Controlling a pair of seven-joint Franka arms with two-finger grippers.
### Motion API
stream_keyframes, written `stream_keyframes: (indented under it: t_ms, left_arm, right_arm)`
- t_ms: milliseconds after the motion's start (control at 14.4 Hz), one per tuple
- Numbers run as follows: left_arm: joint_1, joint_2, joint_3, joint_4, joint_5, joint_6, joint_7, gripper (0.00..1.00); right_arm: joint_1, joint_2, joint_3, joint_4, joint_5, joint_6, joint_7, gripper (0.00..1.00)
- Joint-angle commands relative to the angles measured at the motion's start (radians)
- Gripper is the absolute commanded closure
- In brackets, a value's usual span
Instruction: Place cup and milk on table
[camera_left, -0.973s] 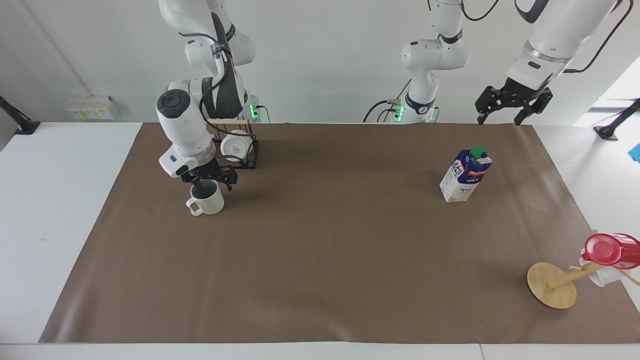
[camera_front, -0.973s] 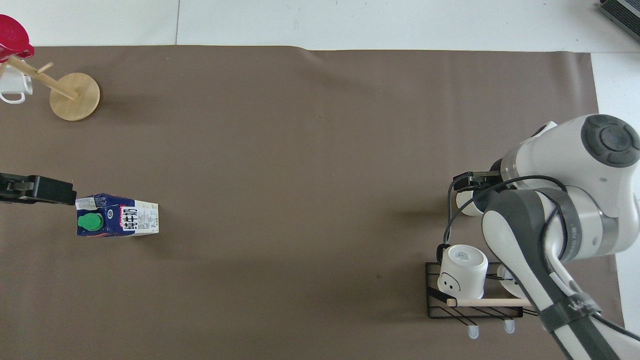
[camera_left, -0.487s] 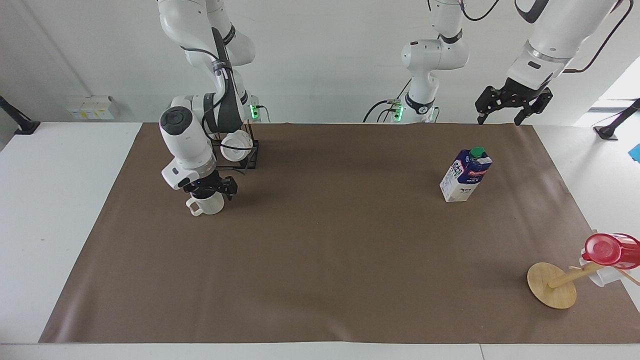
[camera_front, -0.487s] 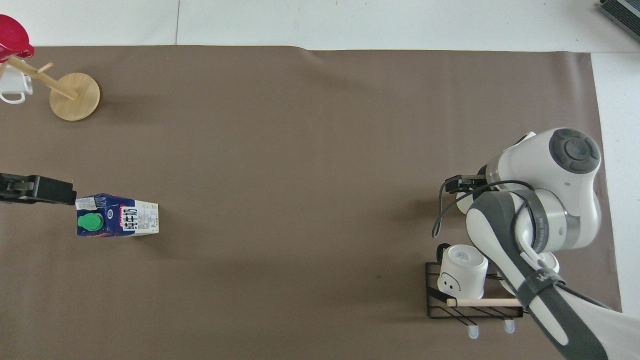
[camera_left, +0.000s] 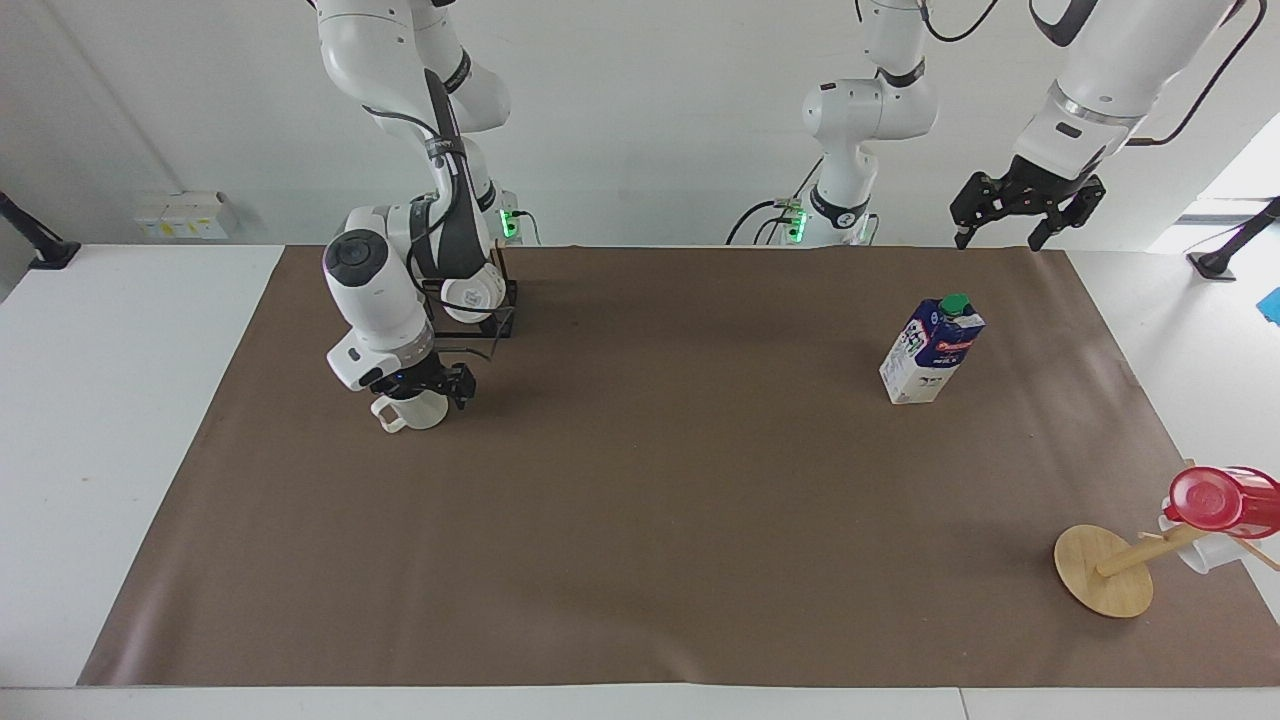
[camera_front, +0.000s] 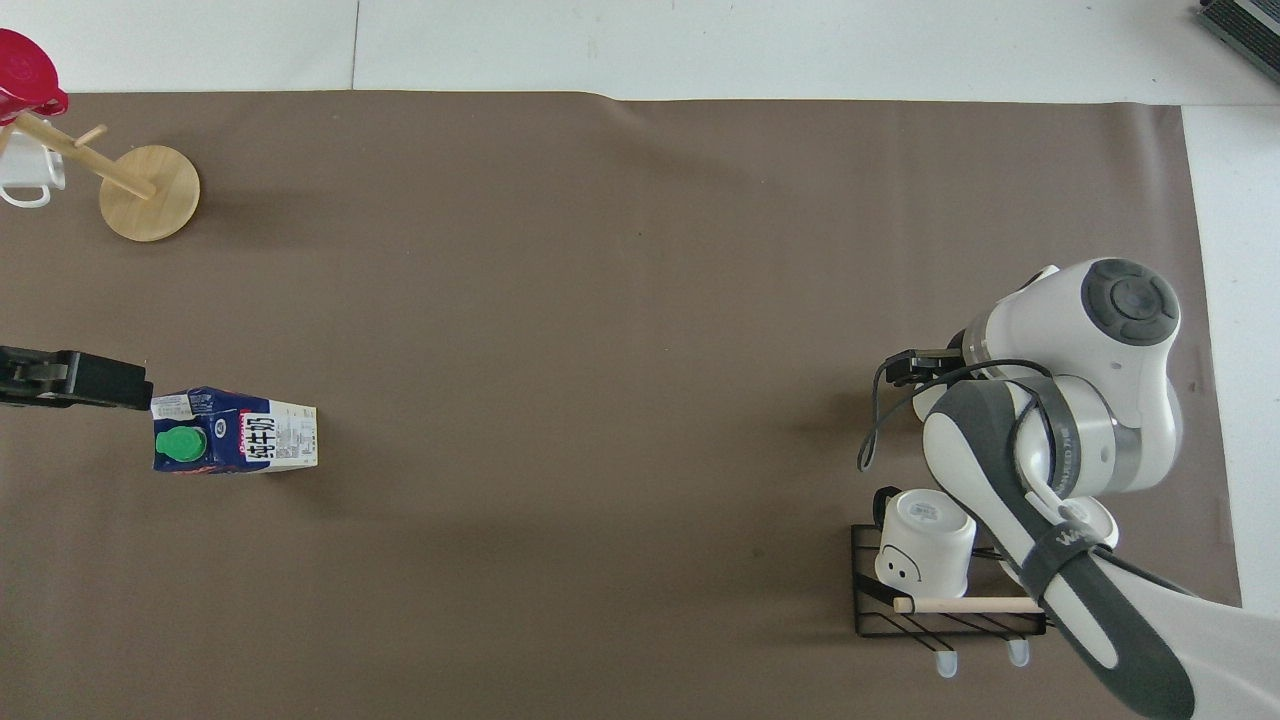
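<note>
The cream-white cup (camera_left: 414, 411) stands upright on the brown paper of the table (camera_left: 640, 520), toward the right arm's end, just farther from the robots than the wire rack. My right gripper (camera_left: 421, 386) is down on the cup's rim and closing on it. In the overhead view the right arm hides most of the cup. The milk carton (camera_left: 933, 349) stands upright on the paper toward the left arm's end; it also shows in the overhead view (camera_front: 236, 443). My left gripper (camera_left: 1010, 218) hangs open and empty high over the table toward the left arm's end, apart from the carton.
A black wire rack (camera_left: 497, 312) holding white mugs (camera_front: 925, 546) stands next to the right arm. A wooden mug tree (camera_left: 1103, 570) with a red plastic cup (camera_left: 1218, 500) and a white mug (camera_front: 24, 176) lies at the corner farthest from the robots, at the left arm's end.
My right gripper has come down to the cup and shifted a little toward the robots. The left arm and the milk carton have not moved.
</note>
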Motion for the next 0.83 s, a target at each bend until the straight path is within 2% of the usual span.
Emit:
stream_keyframes:
  t_ms: [0,70,139,765]
  left_arm:
    - [-0.004,-0.006,0.007,0.012,-0.009,-0.019,0.013,0.0]
    - [-0.006,-0.006,0.007,0.01,-0.009,-0.019,0.013,0.0]
    - [-0.006,-0.006,0.007,0.01,-0.009,-0.019,0.011,0.0]
    - [-0.004,-0.006,0.007,0.01,-0.009,-0.021,0.014,0.0]
  right_arm:
    - [-0.011,-0.002,0.008,-0.004,0.002,0.018,-0.01,0.65]
    - [-0.011,-0.002,0.008,-0.004,0.004,0.016,-0.005,0.96]
    - [-0.011,-0.002,0.008,-0.003,0.004,0.015,0.007,1.0]
    - [-0.005,-0.019,0.008,0.036,0.036,0.001,0.028,1.0]
